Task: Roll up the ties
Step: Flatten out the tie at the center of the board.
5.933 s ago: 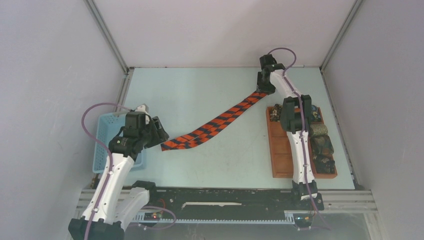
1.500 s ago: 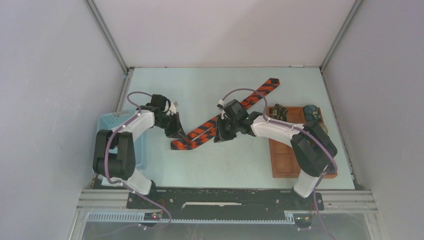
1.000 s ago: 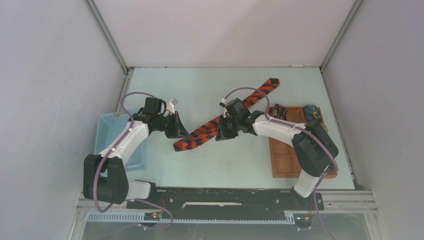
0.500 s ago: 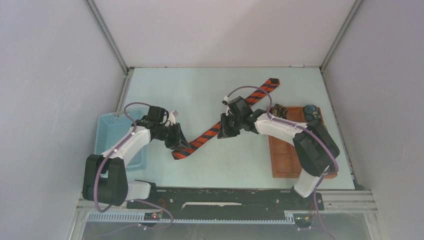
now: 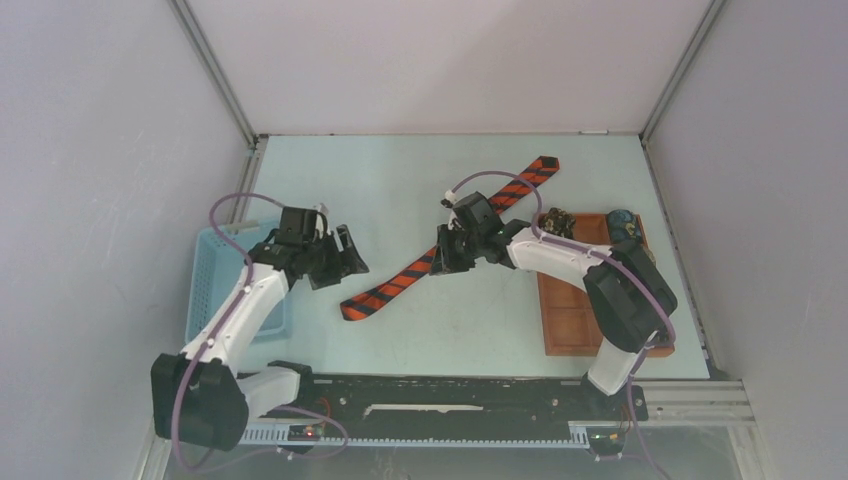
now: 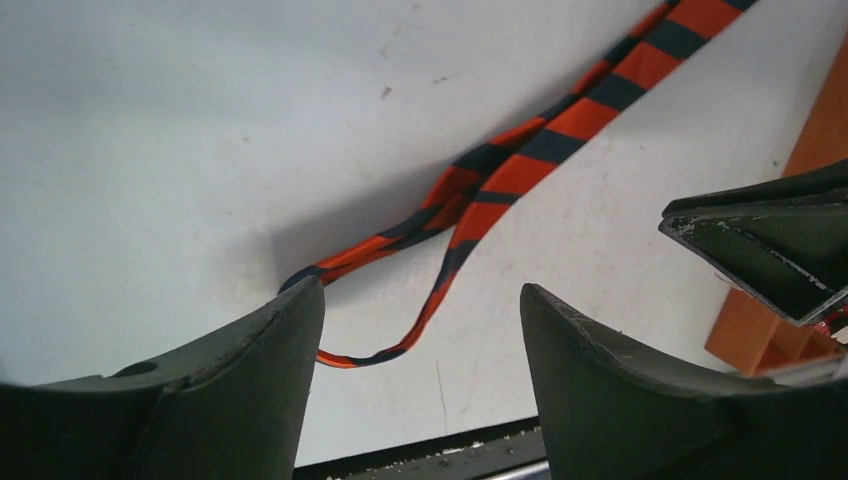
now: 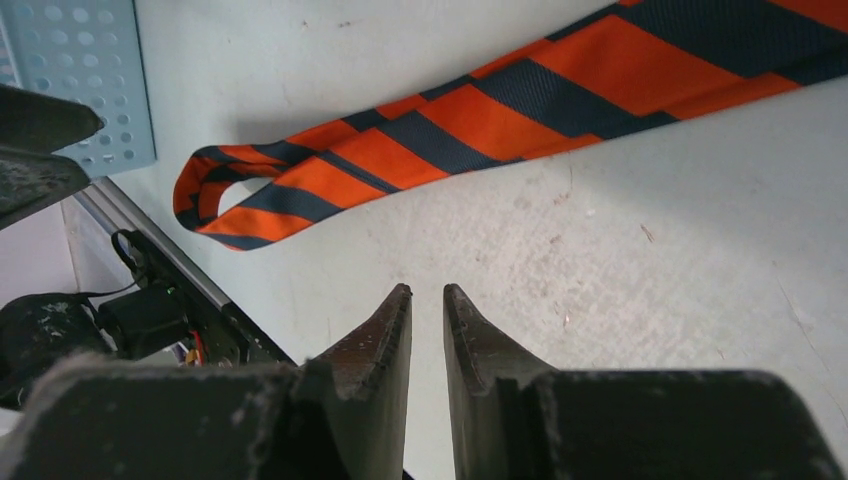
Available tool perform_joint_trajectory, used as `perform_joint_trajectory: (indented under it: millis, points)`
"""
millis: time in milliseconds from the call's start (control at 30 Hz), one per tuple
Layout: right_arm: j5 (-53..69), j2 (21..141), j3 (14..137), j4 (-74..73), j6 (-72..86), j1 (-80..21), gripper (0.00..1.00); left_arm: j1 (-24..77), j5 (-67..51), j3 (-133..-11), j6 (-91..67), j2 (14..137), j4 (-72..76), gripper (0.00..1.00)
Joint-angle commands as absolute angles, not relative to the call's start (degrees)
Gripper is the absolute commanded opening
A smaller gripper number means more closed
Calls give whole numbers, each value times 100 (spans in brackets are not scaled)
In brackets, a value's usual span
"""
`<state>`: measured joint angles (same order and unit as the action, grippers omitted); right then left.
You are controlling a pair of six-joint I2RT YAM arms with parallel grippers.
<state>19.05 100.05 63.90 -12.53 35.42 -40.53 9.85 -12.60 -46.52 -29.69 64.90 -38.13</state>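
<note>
Top external view: the striped tie (image 5: 395, 285) lies stretched slantwise across the tabletop (image 5: 330, 180), unrolled, with only its near tip folded back into a small loop. The left hand (image 5: 340, 262) hangs wide open and empty just beside that tip. The right hand (image 5: 450, 258), all but closed, grips nothing by the tie's middle. A few rolled ties (image 5: 556, 223) sit in the tray (image 5: 565, 325). I'd say rolling this one has barely begun.

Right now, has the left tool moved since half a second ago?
Yes. The left tool has come off the striped red-orange and black fabric necktie, shifting up the view and slightly toward the light blue plastic basket.
</note>
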Motion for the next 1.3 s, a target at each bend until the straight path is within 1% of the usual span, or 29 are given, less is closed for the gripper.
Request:
perform_joint_trajectory:
  millis: [0,100,200,300,400,567,733,900,967,1000,1033,1100,1133,1167,1267]
  points:
    - [1985,10398,6624,-812,3749,-4132,20,984,-657,-4746,-3028,6558,-3943,75]
    - [1898,10750,6865,-963,3903,-4211,19,970,-378,-5001,-2993,7118,-4175,66]
    - [1678,10980,6939,-1143,4113,-4240,12,966,-101,-5283,-2888,7668,-4192,53]
    - [1380,11127,6938,-1406,4220,-4292,9,967,101,-5547,-2771,8267,-4194,48]
    - [1355,11311,6937,-1431,4301,-4300,7,971,54,-5716,-2717,8799,-4218,44]
    - [1405,11635,6935,-1283,4418,-4121,5,1004,-223,-5608,-2749,9211,-4152,41]
    - [1564,11807,7019,-1008,4391,-3804,4,1002,-443,-5441,-2775,9155,-4148,40]
    - [1695,11836,7268,-901,4051,-3732,4,1017,-1073,-5156,-2834,9056,-3977,37]
    - [1650,11718,7269,-634,3752,-3758,7,1035,-1095,-5038,-2863,8902,-3948,37]
    - [1703,11659,7269,-425,3579,-3777,11,1037,-1086,-4988,-2871,8804,-3940,37]
    - [1788,11602,7269,-175,3341,-3812,18,1037,-1075,-4943,-2868,8729,-3938,37]
    - [1765,11493,7269,309,3016,-3922,62,1037,-1072,-4882,-2872,8553,-3939,36]
    - [1840,11474,7271,555,2904,-3948,89,1037,-1069,-4872,-2874,8455,-3943,36]
    - [1883,11475,7288,729,2860,-3968,99,1037,-1072,-4857,-2874,8394,-3943,36]
    - [2220,11725,7564,992,2806,-3956,100,1037,-1087,-4860,-2866,8240,-3959,36]
